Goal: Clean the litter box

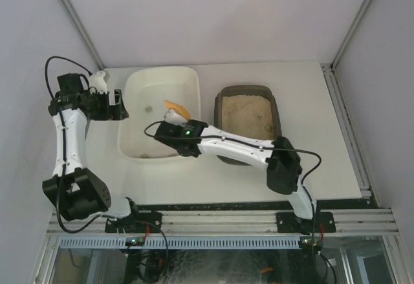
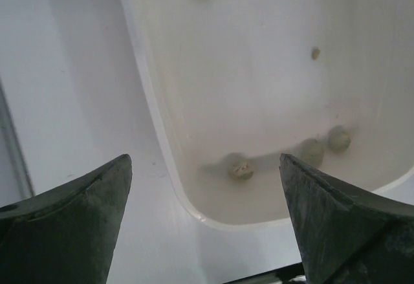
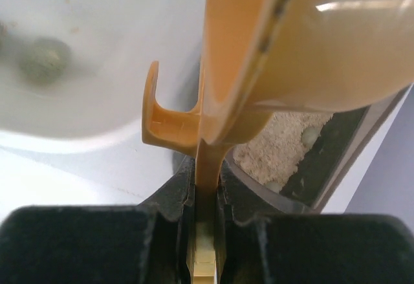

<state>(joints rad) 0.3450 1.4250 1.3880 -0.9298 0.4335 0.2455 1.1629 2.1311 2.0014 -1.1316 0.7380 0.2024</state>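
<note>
The dark grey litter box [image 1: 277,106] with beige litter stands right of a white tub [image 1: 150,147]; it also shows in the right wrist view [image 3: 336,151] with pale clumps on the sand. My right gripper [image 1: 173,117] is shut on the handle of an orange scoop [image 1: 177,108], held over the tub's right side; in the right wrist view the gripper [image 3: 208,187] clamps the scoop [image 3: 304,44]. My left gripper [image 1: 118,105] is open and empty at the tub's left rim; in the left wrist view the gripper [image 2: 206,167] spans the tub's corner.
Several grey-green clumps [image 2: 240,168] lie on the tub's floor [image 2: 272,90]. The white piece at the table's back left is part of my left gripper. Metal frame rails [image 1: 346,122] border the right side of the white table.
</note>
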